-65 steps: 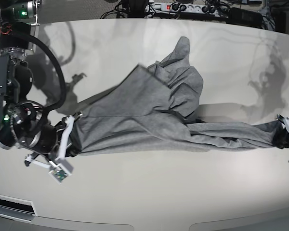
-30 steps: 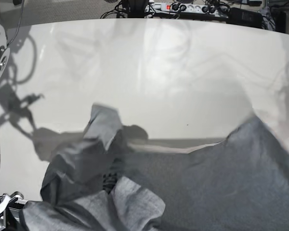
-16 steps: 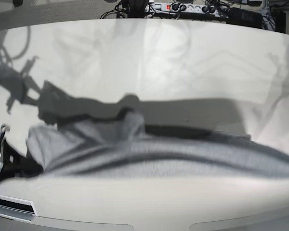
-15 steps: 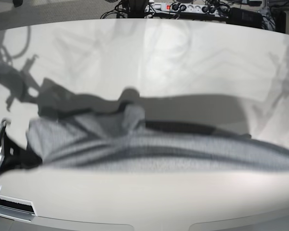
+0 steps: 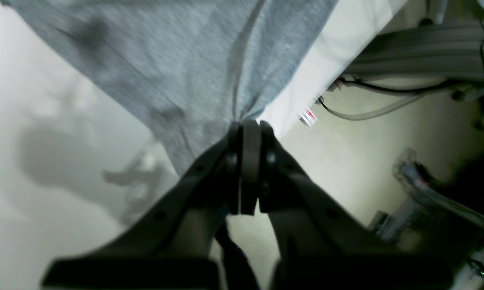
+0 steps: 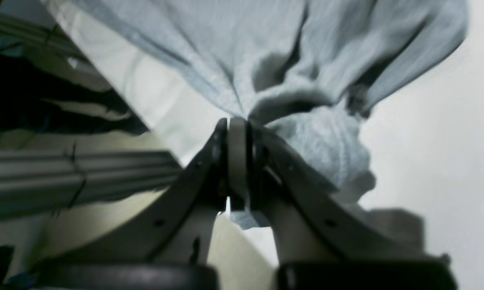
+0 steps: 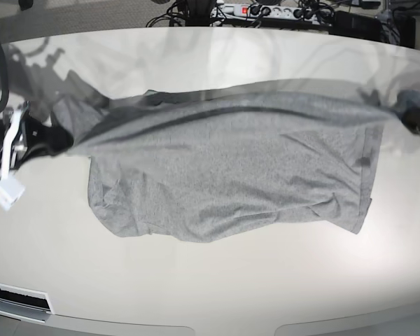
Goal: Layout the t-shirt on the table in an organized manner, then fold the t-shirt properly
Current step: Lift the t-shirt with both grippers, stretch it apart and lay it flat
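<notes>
Your left gripper [image 5: 244, 129] and right gripper [image 6: 237, 121] each pinch an edge of the heather-grey cotton t-shirt [image 7: 231, 164]. Beyond them it spreads, seemingly mid-air, over the glossy off-white table [image 7: 217, 280]. Layout unfinished; folding remains.

T-shirt [image 7: 231, 168] spread across table [image 7: 217, 280] middle, apparently partly lifted.

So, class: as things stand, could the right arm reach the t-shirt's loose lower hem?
Probably not: the right gripper is shut on the t-shirt at one end, stretching it with the left gripper; it must release first.
</notes>
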